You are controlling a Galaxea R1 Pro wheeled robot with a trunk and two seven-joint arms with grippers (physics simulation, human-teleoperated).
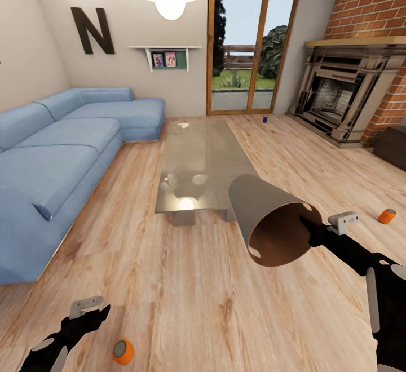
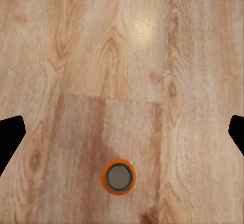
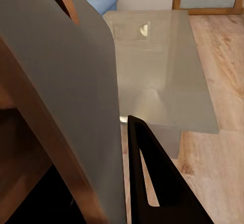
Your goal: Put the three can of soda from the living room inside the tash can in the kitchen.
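Observation:
The tash can is a grey tapered bin with a tan-brown inside, held tilted above the floor with its mouth toward me. My right gripper is shut on its rim, one black finger against the grey wall. An orange can of soda stands on the floor just right of my open left gripper. In the left wrist view this can sits below the gap between the spread fingers. A second orange can lies at the right. A dark blue can stands near the glass door.
A glass coffee table stands ahead in the middle, close behind the held bin. A blue corner sofa fills the left side. A brick fireplace is at the far right, with a dark box beside it.

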